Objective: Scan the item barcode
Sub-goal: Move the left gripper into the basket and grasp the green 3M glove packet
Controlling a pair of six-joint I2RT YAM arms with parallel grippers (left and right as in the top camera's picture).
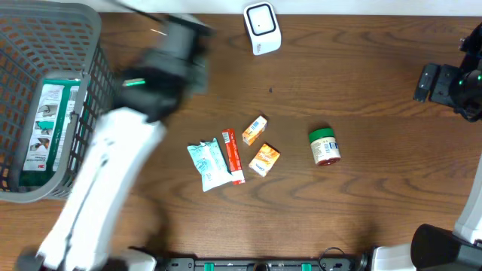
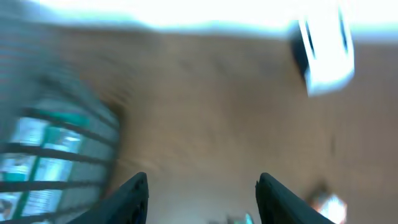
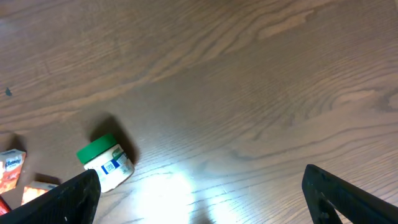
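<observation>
The white barcode scanner (image 1: pixel 261 28) stands at the back of the table and appears as a blurred white shape, the scanner (image 2: pixel 324 53), in the left wrist view. My left gripper (image 1: pixel 187 30) is motion-blurred between the basket and the scanner. In its own view the left gripper (image 2: pixel 202 196) is open and holds nothing. Items lie mid-table: a teal packet (image 1: pixel 208 164), a red stick pack (image 1: pixel 233 156), two orange boxes (image 1: pixel 254 129) (image 1: pixel 264 159) and a green-lidded jar (image 1: pixel 324 146). My right gripper (image 3: pixel 202 196) is open and empty, with the jar (image 3: pixel 106 163) just beyond its left finger.
A grey mesh basket (image 1: pixel 90 45) fills the left edge and holds a green-and-white box (image 1: pixel 47 128). The same basket (image 2: pixel 74 155) sits at the left of the left wrist view. The right arm (image 1: pixel 452 83) hangs at the table's right edge.
</observation>
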